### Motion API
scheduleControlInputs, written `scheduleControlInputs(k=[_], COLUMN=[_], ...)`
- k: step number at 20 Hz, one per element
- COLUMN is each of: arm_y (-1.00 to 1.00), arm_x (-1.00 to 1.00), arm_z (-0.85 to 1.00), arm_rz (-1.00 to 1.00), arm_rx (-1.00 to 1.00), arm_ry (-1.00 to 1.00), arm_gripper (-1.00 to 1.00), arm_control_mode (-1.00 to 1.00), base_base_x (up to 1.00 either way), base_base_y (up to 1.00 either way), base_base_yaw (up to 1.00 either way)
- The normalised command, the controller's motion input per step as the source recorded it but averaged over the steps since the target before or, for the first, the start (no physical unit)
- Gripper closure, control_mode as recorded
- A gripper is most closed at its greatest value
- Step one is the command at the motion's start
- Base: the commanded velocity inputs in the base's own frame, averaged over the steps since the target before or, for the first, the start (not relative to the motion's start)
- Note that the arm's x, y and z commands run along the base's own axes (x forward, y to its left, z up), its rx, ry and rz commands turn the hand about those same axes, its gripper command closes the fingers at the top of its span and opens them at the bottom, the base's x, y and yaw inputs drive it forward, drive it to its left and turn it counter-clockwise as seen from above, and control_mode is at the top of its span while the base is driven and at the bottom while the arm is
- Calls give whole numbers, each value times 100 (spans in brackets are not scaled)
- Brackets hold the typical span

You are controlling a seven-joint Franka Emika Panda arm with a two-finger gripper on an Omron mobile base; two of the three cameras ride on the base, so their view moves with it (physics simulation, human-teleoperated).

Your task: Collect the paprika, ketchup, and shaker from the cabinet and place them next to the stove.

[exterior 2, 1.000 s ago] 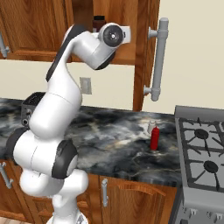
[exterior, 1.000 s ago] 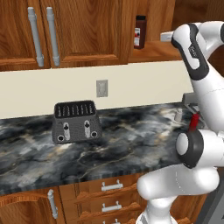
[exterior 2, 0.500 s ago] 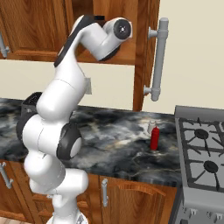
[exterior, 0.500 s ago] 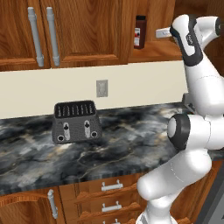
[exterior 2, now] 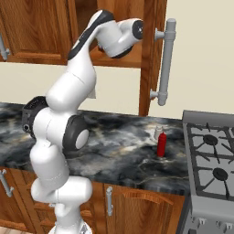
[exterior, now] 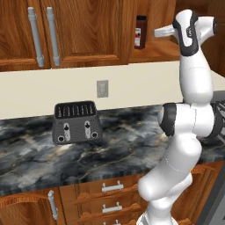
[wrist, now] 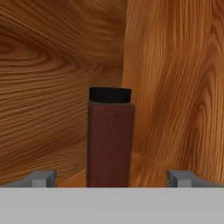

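hand view: gripper (wrist: 111, 178) open, facing paprika (wrist: 109, 138).

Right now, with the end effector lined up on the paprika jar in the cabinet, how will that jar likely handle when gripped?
The paprika looks rigid, so it probably won't deform under the fingers. Its flat, straight sides should seat the pads squarely, with little rolling. It is tall for its footprint on the cabinet shelf, so an off-centre nudge might tip it.

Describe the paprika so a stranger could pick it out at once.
Look above the marble counter to the open wooden cabinet right of the doors with grey bar handles. The paprika stands upright on its shelf, alone, ahead of the gripper. It is a dark brown jar with a black cap and a white-and-red label, unlike the slim red ketchup down on the counter.
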Motion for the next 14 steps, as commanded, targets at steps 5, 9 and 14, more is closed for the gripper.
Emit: scheduleControlInputs(k=[5, 9, 14], arm_y=[22, 35, 34], arm_x=[26, 23, 20], arm_z=[0, 0, 0], arm_rz=[1, 0, -2], arm_rx=[0, -1, -2], arm_ry=[0, 2, 7], arm_gripper=[-100, -100, -100], arm_control_mode=[-100, -100, -100], base_base_x=[0, 0, 0], base_base_y=[0, 0, 0], base_base_yaw=[0, 0, 0])
